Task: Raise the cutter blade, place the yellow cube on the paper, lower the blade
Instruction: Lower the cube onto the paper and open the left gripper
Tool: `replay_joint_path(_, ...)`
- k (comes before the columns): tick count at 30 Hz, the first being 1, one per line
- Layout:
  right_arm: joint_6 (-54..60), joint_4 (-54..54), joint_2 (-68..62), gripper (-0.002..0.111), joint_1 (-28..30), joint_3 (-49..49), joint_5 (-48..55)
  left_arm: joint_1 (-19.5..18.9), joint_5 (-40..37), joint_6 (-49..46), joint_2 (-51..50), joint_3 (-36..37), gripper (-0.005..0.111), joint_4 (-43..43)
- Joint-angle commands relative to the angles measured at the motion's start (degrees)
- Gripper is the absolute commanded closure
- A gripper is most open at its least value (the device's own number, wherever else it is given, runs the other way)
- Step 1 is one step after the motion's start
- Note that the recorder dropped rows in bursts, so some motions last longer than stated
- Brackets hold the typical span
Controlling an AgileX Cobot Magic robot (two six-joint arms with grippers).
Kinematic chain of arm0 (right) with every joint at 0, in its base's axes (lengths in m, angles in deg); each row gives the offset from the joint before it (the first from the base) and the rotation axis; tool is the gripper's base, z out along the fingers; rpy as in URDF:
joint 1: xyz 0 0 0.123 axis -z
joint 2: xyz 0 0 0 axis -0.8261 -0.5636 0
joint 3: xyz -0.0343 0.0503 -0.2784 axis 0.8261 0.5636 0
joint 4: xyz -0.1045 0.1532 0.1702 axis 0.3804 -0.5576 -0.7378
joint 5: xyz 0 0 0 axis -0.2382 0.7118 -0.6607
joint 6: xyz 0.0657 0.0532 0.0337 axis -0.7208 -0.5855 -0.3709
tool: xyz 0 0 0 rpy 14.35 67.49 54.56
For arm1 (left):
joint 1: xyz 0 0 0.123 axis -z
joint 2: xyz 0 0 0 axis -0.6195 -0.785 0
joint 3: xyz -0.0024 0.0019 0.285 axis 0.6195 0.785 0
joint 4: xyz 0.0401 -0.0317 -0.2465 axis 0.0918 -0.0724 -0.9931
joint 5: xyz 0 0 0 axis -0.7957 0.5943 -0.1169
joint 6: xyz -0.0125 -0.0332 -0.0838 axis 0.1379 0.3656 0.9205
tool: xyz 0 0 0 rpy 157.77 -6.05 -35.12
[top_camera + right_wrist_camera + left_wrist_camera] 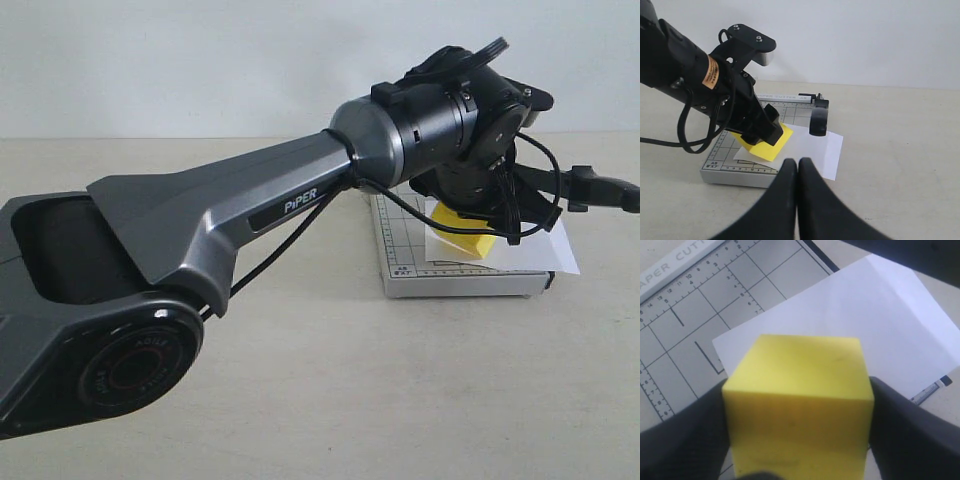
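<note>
My left gripper [797, 445] is shut on the yellow cube [805, 370], with a black finger [685, 435] against each side. The cube [771, 142] is over the near corner of the white paper [815, 147]; I cannot tell whether it touches the sheet. The paper lies on the grey gridded trimmer base [725, 150] and overhangs its edge. The cutter blade [818, 117] is raised, its rounded handle hanging above the paper. In the exterior view the cube [462, 243], the paper [548, 250] and the blade handle [605, 187] show past the left wrist. My right gripper [798, 162] is shut and empty, in front of the base.
The left arm [230, 220] stretches across the beige table [400, 400] from the lower left to the trimmer base [405, 255]. A plain white wall [200, 60] stands behind.
</note>
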Motion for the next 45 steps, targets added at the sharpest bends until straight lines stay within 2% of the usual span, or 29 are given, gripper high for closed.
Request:
replay_joint_path(1,0.17,0.04,0.23,0.108,0.26,0.23,-0.62,-0.11,1.11,-0.15,0.38,-0.45,0.102,0.11)
replay_joint_path(28,0.17,0.04,0.23,0.108,0.26,0.23,-0.62,-0.11,0.82,-0.15,0.38,-0.45,0.102,-0.16)
replay_joint_path(36,0.17,0.04,0.23,0.108,0.26,0.23,-0.62,-0.11,1.41,-0.15,0.38,-0.45,0.083,0.1)
replay_joint_path(45,0.17,0.04,0.23,0.108,0.26,0.23,-0.62,-0.11,-0.12,-0.39,0.38,-0.45,0.083,0.1)
